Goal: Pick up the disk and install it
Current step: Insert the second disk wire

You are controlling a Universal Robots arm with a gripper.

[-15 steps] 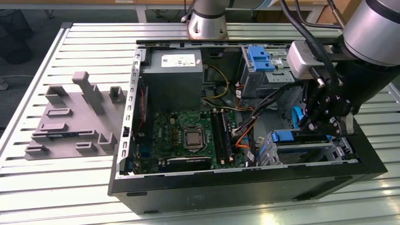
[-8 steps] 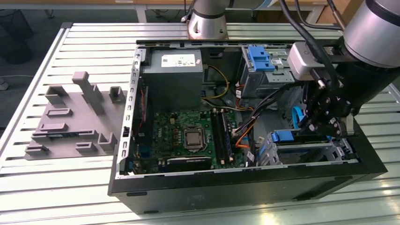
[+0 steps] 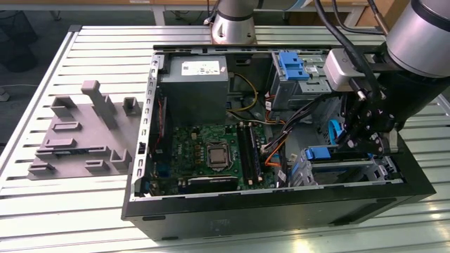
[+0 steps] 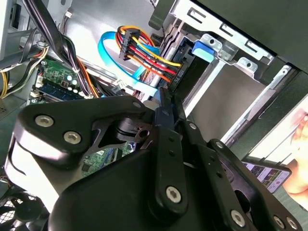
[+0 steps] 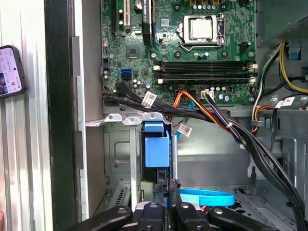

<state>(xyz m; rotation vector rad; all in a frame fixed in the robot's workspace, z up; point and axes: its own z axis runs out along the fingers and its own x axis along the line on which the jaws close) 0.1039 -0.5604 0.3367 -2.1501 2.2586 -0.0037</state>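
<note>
No print can be read: the white sticker [image 3: 200, 67] on the grey metal box [image 3: 193, 87], the cable tags [image 5: 149, 99] and the phone screen [image 5: 9, 71] stay illegible.

The disk [image 5: 157, 150] shows in the first wrist view as a blue end piece at lower centre; its body is hidden within the metal bay [image 5: 118, 159]. The gripper [image 5: 166, 188] is cut off by that frame's bottom edge, and in the second wrist view its black linkage [image 4: 144, 183] hides the lower half of the scene. A phone [image 5: 9, 71] at the first wrist view's left edge is cropped, and in the exterior view the arm [image 3: 422, 47] is cut off at the upper right corner.
</note>
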